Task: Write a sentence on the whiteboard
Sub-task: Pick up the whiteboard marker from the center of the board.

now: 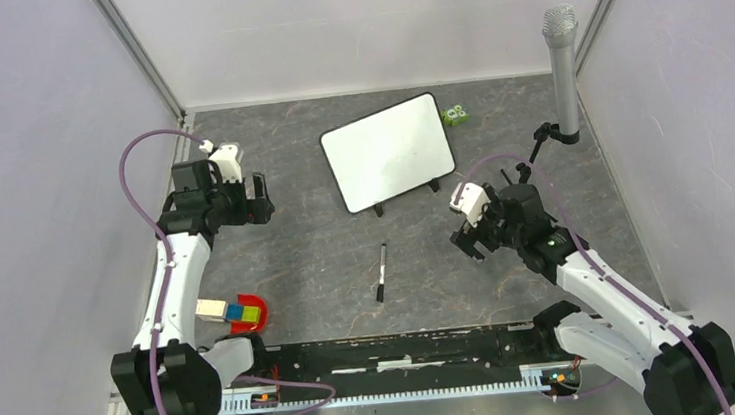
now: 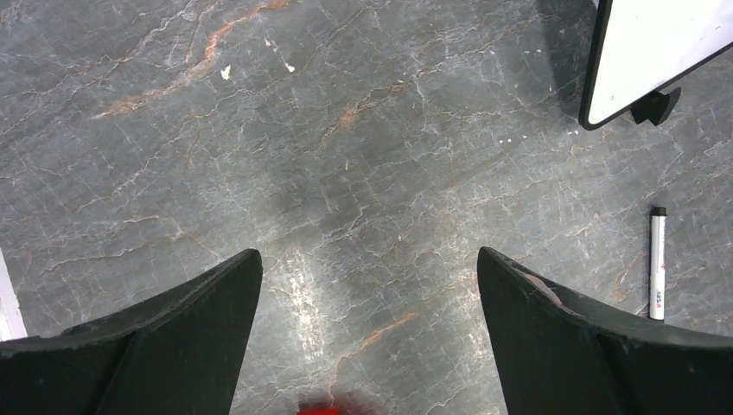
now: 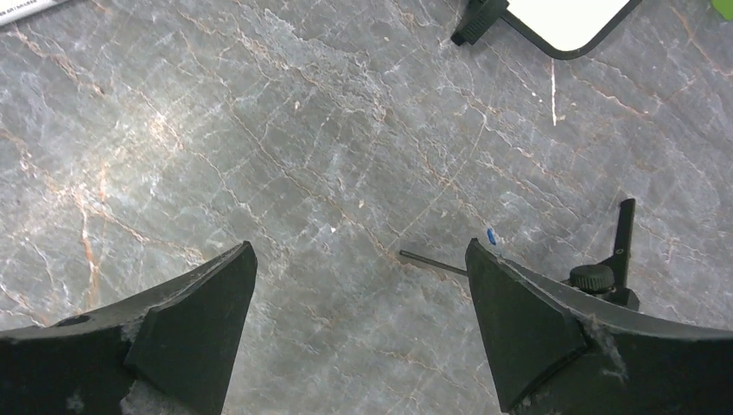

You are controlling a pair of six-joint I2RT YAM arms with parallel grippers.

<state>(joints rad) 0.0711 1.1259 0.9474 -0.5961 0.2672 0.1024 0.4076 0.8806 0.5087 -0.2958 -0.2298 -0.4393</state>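
Whiteboard (image 1: 389,150) blank, propped on far middle of surface (image 1: 311,242). Marker (image 1: 381,272) flat in front, long axis near-to-far, nearer right pincer (image 1: 472,241) than left pincer (image 1: 264,198). Both spread, empty.

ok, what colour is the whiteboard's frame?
The whiteboard has a thin black frame; clearest in the top external view.

We see a grey marbled table (image 1: 306,243). Toward its far middle the whiteboard (image 1: 389,152) stands on its small feet. A marker (image 1: 381,272) lies nearer us, well apart from it. A small green toy (image 1: 455,114) sits just beside the board's far right corner. A microphone (image 1: 562,70) stands at far right, and a red bowl (image 1: 258,317) with a coloured block (image 1: 242,311) sits near left.
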